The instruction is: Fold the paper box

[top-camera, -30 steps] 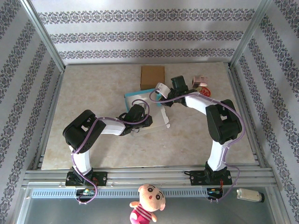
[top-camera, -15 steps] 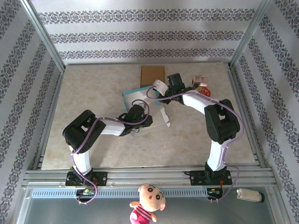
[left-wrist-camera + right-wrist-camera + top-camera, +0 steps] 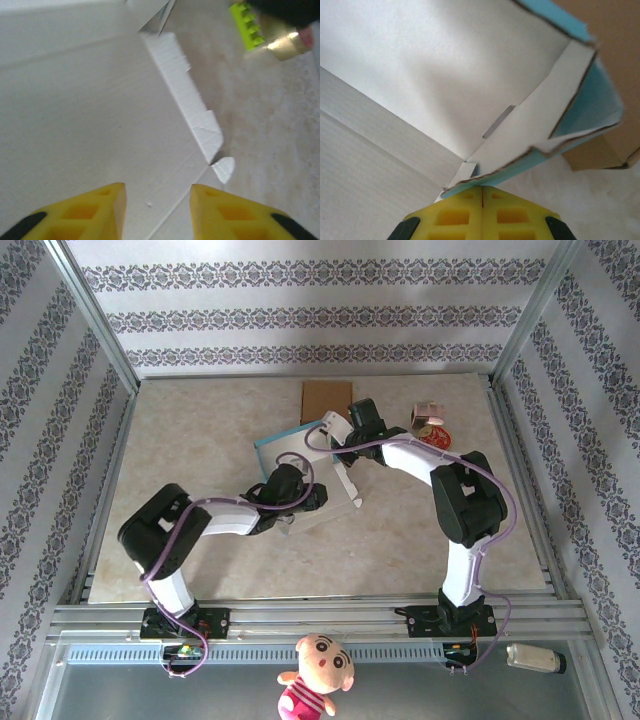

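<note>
Left arm (image 3: 225,515) lies low, elbow out left, forearm reaching toward centre. Left pincer (image 3: 157,195) points down, yellow fingers (image 3: 100,207) parted. Right arm (image 3: 420,455) is folded at the elbow, forearm stretched inward. Right pincer (image 3: 482,192) has its fingers pressed flat together.

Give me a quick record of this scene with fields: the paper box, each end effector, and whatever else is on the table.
paper box: partly folded, white inside facing up, blue outside, one wall raised
left end effector: open, over the box's flat white panel, nothing between the fingers
right end effector: shut, tips at the corner of the raised blue-edged wall; whether it pinches the paper cannot be told
brown cardboard: lying flat just behind the box
table: beige, marbled surface
</note>
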